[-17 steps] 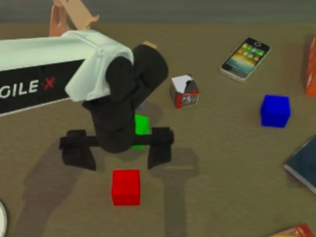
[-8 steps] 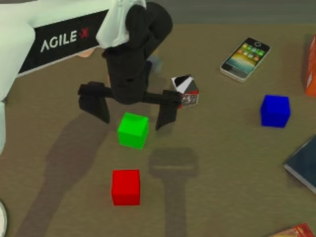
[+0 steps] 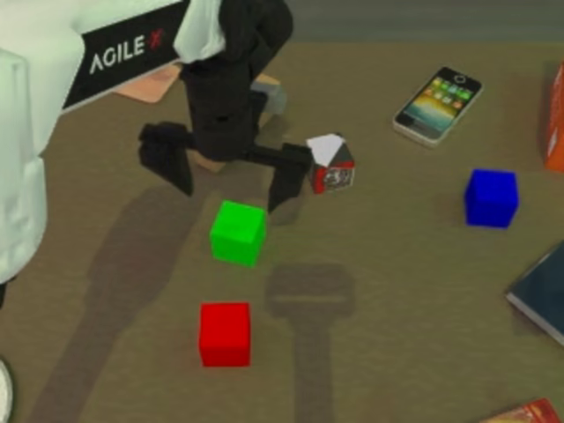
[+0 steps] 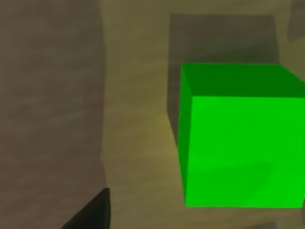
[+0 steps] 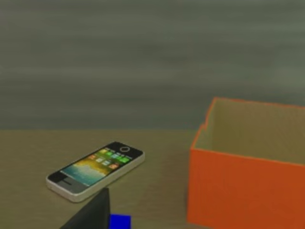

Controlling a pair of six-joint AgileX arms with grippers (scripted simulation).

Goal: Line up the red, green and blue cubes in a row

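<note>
Left gripper (image 3: 229, 176) is held wide open, empty — above green cube (image 3: 238, 232) | red cube (image 3: 225, 333) nearer | blue cube (image 3: 491, 197) far right

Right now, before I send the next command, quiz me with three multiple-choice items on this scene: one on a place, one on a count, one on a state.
1. Where does the green cube sit?
A. On the table, up and slightly right of the red cube
B. Stacked on the blue cube
C. Inside the orange box

2. How many plain cubes of the task lie on the table?
A. One
B. Two
C. Three

3. What is the left hand doing?
A. Shut on the green cube
B. Open, holding nothing, above the green cube
C. Shut on the phone

Answers: 1 A, the top view shows green just beyond red, apart from it. 2 C, red, green and blue all show. 3 B, its fingers stand spread with the green cube free on the table below.
</note>
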